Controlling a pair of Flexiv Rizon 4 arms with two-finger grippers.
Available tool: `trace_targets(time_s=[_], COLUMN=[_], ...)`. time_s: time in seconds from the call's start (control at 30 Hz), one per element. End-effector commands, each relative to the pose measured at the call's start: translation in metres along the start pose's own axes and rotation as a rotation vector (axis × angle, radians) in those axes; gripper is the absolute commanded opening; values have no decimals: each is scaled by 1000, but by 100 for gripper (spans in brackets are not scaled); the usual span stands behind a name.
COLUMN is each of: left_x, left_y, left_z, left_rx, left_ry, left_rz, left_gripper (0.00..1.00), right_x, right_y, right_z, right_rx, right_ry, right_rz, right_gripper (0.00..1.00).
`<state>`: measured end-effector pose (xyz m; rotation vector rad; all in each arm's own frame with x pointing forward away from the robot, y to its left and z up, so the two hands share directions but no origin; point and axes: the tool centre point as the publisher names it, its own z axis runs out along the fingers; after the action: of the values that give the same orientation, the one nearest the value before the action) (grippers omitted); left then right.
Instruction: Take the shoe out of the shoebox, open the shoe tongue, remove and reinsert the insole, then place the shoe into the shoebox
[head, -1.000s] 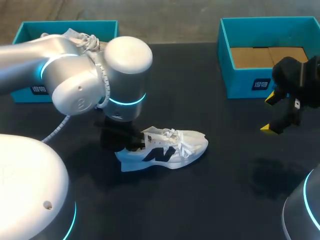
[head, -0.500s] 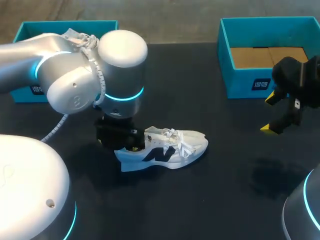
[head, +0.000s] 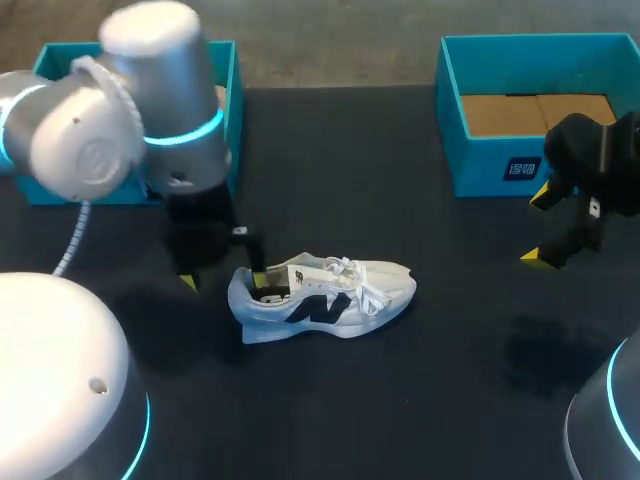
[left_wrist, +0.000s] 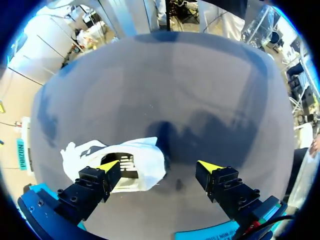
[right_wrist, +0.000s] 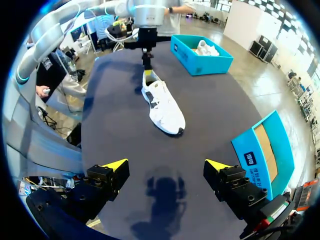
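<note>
The shoe lay on the worktop, its heel between the left tool's parted fingers, nearer one. One shoebox stood behind that tool. The other shoebox sat just beside the right tool, with the shoe well ahead.

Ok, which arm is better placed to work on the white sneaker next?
Left. The left gripper hangs open right at the heel of the white sneaker, while the right gripper sits open far off, beside the teal cardboard shoebox.
</note>
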<state>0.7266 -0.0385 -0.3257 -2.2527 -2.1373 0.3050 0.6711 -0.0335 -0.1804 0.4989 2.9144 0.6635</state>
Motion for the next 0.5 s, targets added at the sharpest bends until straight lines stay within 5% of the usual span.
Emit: trace_targets(time_s=[0.03,0.5], left_x=[10,6], left_y=[-4,-19], left_z=[-10,-18], left_rx=[12,60], left_ry=[-175,-269], left_rz=[10,42], left_gripper=[100,100], right_x=[-1,-1], right_y=[1,1], right_z=[2,2], right_rx=[3,3], right_ry=[2,2], right_rz=[1,1], right_gripper=[100,100])
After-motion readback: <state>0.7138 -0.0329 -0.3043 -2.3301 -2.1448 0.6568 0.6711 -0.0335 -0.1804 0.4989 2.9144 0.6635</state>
